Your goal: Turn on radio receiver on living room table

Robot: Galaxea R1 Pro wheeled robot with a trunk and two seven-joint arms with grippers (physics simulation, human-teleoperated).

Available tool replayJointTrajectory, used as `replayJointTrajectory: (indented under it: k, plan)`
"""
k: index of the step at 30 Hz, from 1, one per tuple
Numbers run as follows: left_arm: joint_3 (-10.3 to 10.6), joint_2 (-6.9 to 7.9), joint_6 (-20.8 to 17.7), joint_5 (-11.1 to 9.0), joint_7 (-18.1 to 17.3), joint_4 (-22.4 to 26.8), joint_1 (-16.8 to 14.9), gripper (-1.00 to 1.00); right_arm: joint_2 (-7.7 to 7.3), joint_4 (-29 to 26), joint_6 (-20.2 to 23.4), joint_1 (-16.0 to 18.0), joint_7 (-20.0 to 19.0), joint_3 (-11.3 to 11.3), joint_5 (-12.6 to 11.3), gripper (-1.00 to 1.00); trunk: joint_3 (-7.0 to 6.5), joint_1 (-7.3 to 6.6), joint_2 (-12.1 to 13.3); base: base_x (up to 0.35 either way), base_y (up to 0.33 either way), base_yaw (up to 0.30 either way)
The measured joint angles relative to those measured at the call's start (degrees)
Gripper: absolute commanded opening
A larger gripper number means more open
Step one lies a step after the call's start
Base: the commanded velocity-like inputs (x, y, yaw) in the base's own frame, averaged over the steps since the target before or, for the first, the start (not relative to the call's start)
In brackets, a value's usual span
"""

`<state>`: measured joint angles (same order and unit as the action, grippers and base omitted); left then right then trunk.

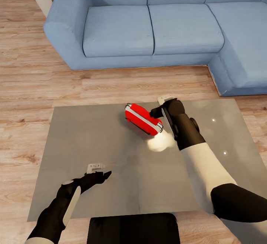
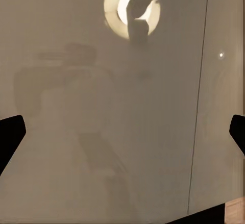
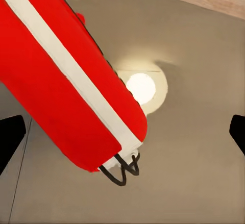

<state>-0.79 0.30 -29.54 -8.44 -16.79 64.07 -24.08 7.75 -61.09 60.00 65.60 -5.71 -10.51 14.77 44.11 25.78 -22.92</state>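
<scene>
In the living room, the blue sofa (image 1: 155, 25) wraps the far side and right of the wooden floor (image 1: 26, 84); before it we stand at the low grey desk (image 1: 85, 136), whose glossy top throws back a round lamp glare (image 1: 160, 143); our right arm reaches out over the desk's middle, its hand (image 1: 158, 111) poised just beside the radio (image 1: 143, 119), which lies tilted on the desk near the far edge, its white band running lengthwise; from the right wrist view the radio (image 3: 66, 81) sits close under the hand, wire handle (image 3: 121, 170) at its near end, and the two finger tips (image 3: 10, 140) stand wide at the frame's sides, so we read this hand as spread and holding nothing; whether it touches the red case we cannot tell; our left hand (image 1: 97, 176) hangs low over the near left of the desk, well apart from the radio, fingers (image 2: 11, 132) likewise parted and empty.

We judge the step in hand to be the final approach to the switch; the next move calls for a short, careful press on the control without nudging the light radio across the slick top; which face carries that control is not plain from here.
</scene>
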Motion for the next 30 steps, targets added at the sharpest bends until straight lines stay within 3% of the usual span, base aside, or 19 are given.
replayJointTrajectory:
  k: [4, 9, 16, 30]
  plan:
    - [0.0, -0.18, 0.1, 0.0, 0.0, 0.0, 0.0, 1.0, 0.84, 5.2, 0.0, 3.0, -0.7, -0.1, -0.1, 1.0, 0.0, 0.0, 0.0, 0.0, 0.0, 0.0]
    - [0.0, -0.21, 0.1, 0.0, 0.0, 0.0, 0.0, 1.0, 2.2, 6.5, 0.0, 3.6, -3.2, -0.2, 0.0, 1.0, 0.0, 0.0, 0.0, 0.0, 0.0, 0.0]
    - [0.0, -0.21, 0.1, 0.0, 0.0, 0.0, 0.0, 1.0, 2.25, 10.1, 0.0, 5.2, -4.6, -1.9, 0.1, 1.0, 0.0, 0.0, 0.0, 0.0, 0.0, 0.0]
    - [0.0, -0.64, 0.1, -0.1, 0.0, -0.1, 0.0, 1.0, 2.25, 15.0, -1.7, 8.7, -4.9, -2.2, 0.1, 1.0, 0.0, 0.0, 0.0, 0.0, 0.0, 0.0]
